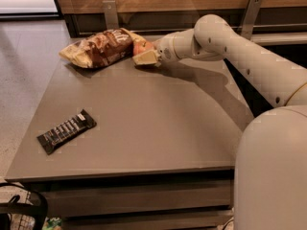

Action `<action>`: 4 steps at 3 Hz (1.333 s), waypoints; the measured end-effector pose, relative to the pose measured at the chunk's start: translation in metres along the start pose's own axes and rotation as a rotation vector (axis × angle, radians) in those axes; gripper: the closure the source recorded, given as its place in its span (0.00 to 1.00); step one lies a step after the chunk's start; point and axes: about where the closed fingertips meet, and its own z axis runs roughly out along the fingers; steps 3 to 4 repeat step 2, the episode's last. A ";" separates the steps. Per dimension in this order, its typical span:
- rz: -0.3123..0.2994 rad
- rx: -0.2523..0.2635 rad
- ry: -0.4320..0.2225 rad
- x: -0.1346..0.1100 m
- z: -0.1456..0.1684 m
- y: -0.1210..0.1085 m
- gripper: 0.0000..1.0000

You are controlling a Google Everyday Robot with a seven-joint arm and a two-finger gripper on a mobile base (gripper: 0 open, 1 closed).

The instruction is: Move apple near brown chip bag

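The brown chip bag [98,48] lies crinkled at the far left of the grey table [153,123]. The red-orange apple [140,46] sits right beside the bag's right end, touching or almost touching it. My gripper [142,52] reaches in from the right on the cream arm [230,42] and is opening at the apple, low at the table's surface. One cream finger [146,58] shows in front of the apple; the other is hidden behind it.
A flat black candy bar [66,131] with white stripes lies at the table's front left. A wooden wall with metal brackets [110,13] runs behind the table. My own body [271,171] fills the lower right. A dark basket [19,210] sits at the lower left.
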 end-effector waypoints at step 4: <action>0.000 -0.005 0.001 0.000 0.003 0.002 0.00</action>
